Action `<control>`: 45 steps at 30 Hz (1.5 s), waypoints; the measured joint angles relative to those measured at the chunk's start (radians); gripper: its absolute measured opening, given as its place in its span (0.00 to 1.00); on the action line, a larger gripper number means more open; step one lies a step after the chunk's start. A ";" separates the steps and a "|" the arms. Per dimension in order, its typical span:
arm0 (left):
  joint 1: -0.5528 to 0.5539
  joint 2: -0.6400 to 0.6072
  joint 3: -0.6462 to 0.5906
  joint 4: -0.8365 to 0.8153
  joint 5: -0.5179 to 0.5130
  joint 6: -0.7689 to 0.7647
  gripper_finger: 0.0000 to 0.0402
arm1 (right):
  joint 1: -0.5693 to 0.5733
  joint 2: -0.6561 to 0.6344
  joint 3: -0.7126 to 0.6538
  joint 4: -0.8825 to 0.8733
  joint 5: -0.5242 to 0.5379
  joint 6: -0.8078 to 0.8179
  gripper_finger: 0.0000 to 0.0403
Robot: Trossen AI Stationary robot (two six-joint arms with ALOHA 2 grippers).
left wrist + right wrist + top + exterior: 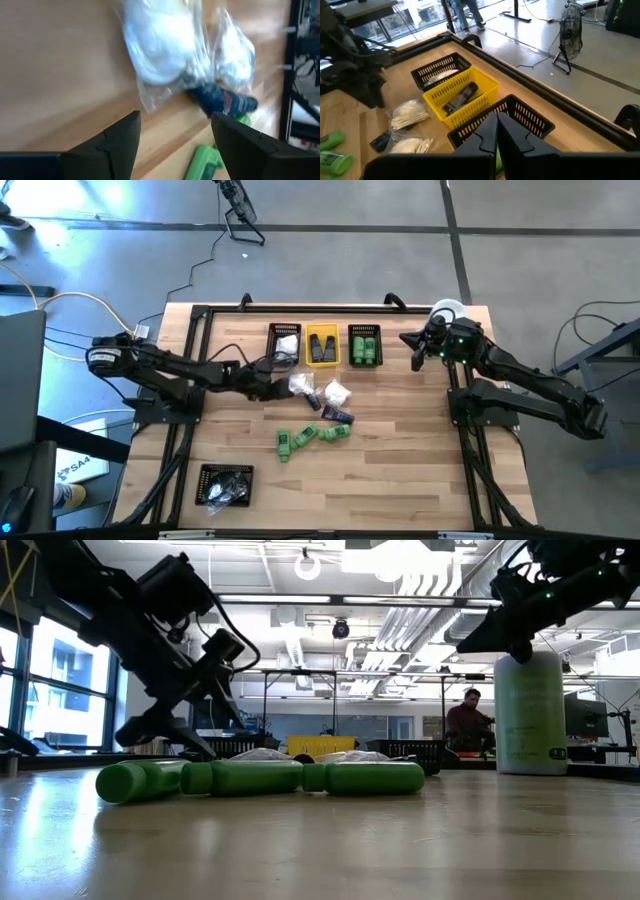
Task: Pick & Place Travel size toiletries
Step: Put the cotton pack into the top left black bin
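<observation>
My left gripper (282, 387) (175, 120) is open, low over the table, just left of a white crinkly packet (301, 385) (160, 45) that lies flat on the wood. A second white packet (338, 393) (232, 55) and two dark blue tubes (314, 401) (338, 416) lie beyond it. Three green bottles (305, 436) (260, 778) lie on their sides nearer the near edge. My right gripper (412, 350) (496, 125) is shut and raised, beside the black bin with green bottles (365, 345) (520, 112).
Three bins stand in a row at the far side: a black bin with white packets (284, 343), a yellow bin with dark tubes (322, 345) (462, 95), and the green-bottle bin. A black bin (226, 483) sits near the near-left corner. The big pale-green cylinder (447, 310) (530, 710) stands far right.
</observation>
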 joint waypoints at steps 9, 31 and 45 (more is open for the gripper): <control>0.073 0.000 0.000 -0.085 0.017 -0.034 0.59 | 0.000 -0.021 0.000 0.002 -0.002 -0.020 0.01; 0.081 0.132 0.000 0.100 -0.102 -0.189 0.59 | 0.000 -0.044 0.000 0.000 0.004 -0.052 0.01; 0.081 0.188 0.000 0.173 -0.087 -0.189 0.32 | 0.000 -0.044 0.000 0.000 0.006 -0.052 0.01</control>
